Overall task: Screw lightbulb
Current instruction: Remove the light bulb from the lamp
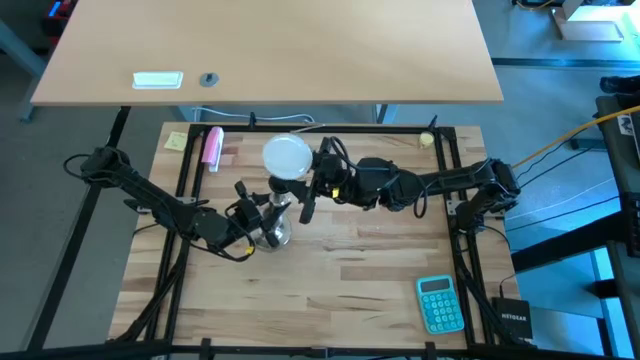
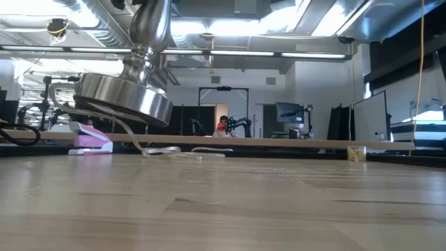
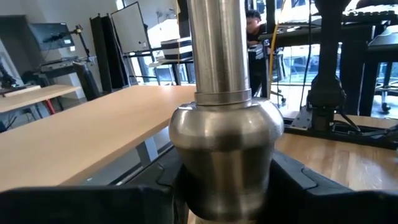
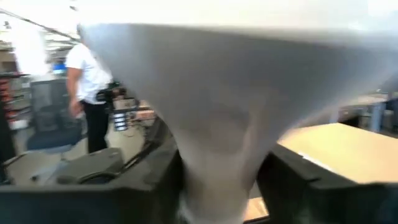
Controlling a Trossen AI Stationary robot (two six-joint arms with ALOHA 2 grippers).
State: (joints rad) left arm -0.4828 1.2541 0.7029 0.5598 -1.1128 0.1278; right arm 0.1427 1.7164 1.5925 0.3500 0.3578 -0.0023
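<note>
The white round lightbulb (image 1: 287,155) is above the far middle of the table, at the top end of the silver lamp stand (image 1: 273,228). My right gripper (image 1: 302,180) reaches in from the right and is shut on the bulb below its globe. My left gripper (image 1: 260,210) comes from the left and is shut on the stand's stem. In the low view the stand's flared base (image 2: 122,97) hangs tilted above the tabletop. Whether the bulb's screw base sits in the socket is hidden. My left gripper pinches the rounded bulge of the stand's stem (image 3: 225,140) between its two fingers, one on each side. The fingers lie about level, from the table's left, across the stem. The stand is lifted clear of the table and tilted. My right gripper pinches the bulb's tapering neck (image 4: 217,149), below the globe, between its two fingers (image 4: 160,180). It comes about level from the table's right. The globe spreads wide above the fingers; the bulb's lower end is hidden by the gripper.
A pink object (image 1: 212,147) and a yellow note (image 1: 177,141) lie at the far left, a blue calculator (image 1: 440,304) at the near right. A pale cable (image 2: 174,150) lies near the far edge. A large desk (image 1: 270,50) stands beyond, and a person (image 4: 87,93) stands in the room.
</note>
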